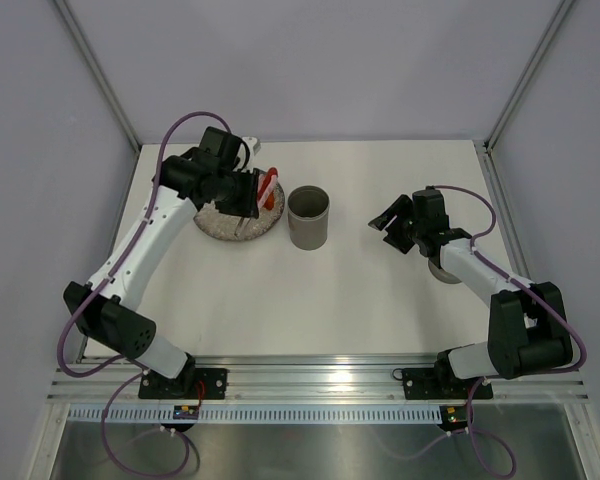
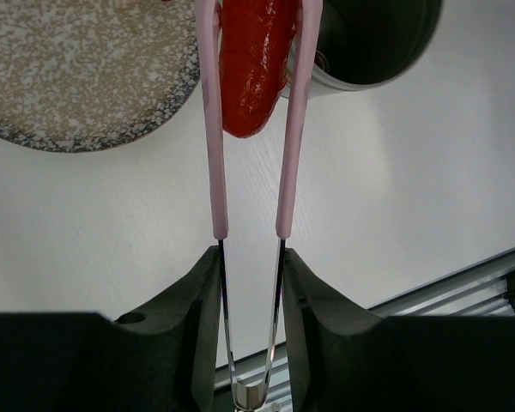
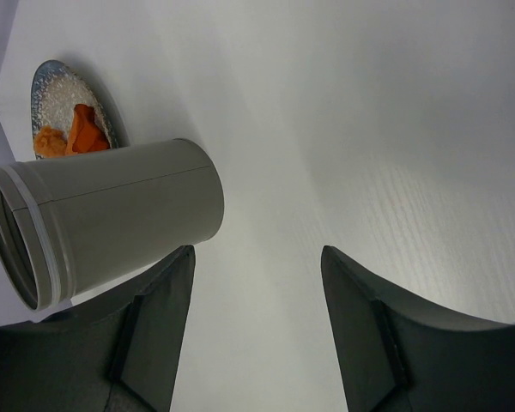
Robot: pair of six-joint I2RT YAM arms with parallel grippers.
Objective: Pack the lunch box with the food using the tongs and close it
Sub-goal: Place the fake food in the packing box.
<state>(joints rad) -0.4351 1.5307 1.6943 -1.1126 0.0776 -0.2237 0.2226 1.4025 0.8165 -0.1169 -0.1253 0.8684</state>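
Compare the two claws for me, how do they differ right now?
The left claw is shut on the pink tongs, which pinch a red food piece; the right claw stands open, holding nothing. The left claw is by the plate; the right claw faces the grey container from its other side. Both are black, two-fingered.

Lunch box (image 1: 309, 218) stands just right of plate (image 1: 225, 228).

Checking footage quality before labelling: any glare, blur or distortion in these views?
Top external: even light, soft shadows, sharp. Left wrist: tongs and food crisp, left gripper underexposed. Right wrist: lunch box leans from the tilted camera, bright sheen on the table.
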